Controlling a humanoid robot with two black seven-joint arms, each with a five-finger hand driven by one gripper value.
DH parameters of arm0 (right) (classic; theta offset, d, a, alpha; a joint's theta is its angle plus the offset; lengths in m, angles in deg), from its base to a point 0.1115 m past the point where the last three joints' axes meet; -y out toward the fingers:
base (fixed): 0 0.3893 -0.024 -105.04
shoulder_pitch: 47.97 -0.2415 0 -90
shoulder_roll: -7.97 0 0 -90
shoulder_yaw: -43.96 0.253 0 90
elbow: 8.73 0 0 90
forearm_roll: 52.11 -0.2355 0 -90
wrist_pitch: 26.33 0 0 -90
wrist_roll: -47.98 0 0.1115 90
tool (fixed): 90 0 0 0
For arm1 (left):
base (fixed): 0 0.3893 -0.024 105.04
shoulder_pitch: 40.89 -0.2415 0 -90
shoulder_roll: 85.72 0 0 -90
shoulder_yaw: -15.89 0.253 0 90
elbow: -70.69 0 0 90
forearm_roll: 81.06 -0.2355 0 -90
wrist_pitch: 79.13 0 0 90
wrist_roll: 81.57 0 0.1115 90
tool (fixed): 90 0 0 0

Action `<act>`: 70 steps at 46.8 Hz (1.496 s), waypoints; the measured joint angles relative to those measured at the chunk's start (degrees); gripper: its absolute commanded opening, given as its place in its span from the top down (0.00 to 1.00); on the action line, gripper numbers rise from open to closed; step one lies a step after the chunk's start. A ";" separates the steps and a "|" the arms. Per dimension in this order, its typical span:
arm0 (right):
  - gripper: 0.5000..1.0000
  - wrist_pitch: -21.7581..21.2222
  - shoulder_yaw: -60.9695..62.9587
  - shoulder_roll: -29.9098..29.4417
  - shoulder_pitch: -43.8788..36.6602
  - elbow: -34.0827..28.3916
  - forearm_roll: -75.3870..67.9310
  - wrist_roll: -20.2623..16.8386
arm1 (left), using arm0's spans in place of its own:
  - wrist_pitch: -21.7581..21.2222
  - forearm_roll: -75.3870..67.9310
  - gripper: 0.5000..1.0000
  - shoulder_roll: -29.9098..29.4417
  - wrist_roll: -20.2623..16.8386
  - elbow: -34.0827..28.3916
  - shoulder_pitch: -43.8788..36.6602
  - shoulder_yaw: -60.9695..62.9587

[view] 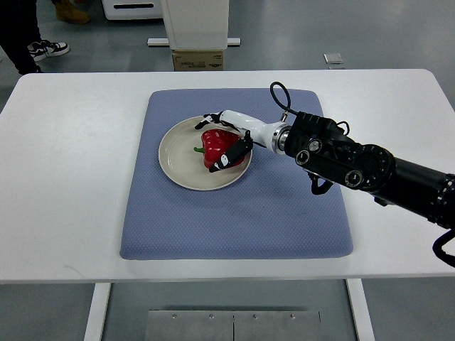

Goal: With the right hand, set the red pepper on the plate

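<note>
A red pepper (216,145) with a green stem lies on the cream plate (178,156), in its right half. The plate sits on a blue-grey mat (234,213) in the middle of the white table. My right hand (226,135) reaches in from the right, over the plate's right side. Its white fingers (234,153) curl around the pepper from the far and right sides and touch it. The left arm is not in view.
The white table (64,177) carries the mat. Beyond its far edge stand a white machine base and a cardboard box (197,60). A person's shoes (46,48) show at the top left on the floor.
</note>
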 measured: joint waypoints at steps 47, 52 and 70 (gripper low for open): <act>0.00 -0.31 37.18 7.67 12.32 0.02 -11.34 -5.37 | 0.00 0.01 0.00 0.00 0.00 0.00 -0.01 0.00; 0.00 0.06 41.38 7.73 14.16 0.15 -11.54 -5.39 | 0.00 0.00 0.00 0.00 0.00 0.01 0.00 0.00; 0.00 1.90 53.94 7.51 19.58 0.47 -13.86 -4.85 | 0.00 -0.01 0.00 0.00 0.00 0.00 -0.01 0.00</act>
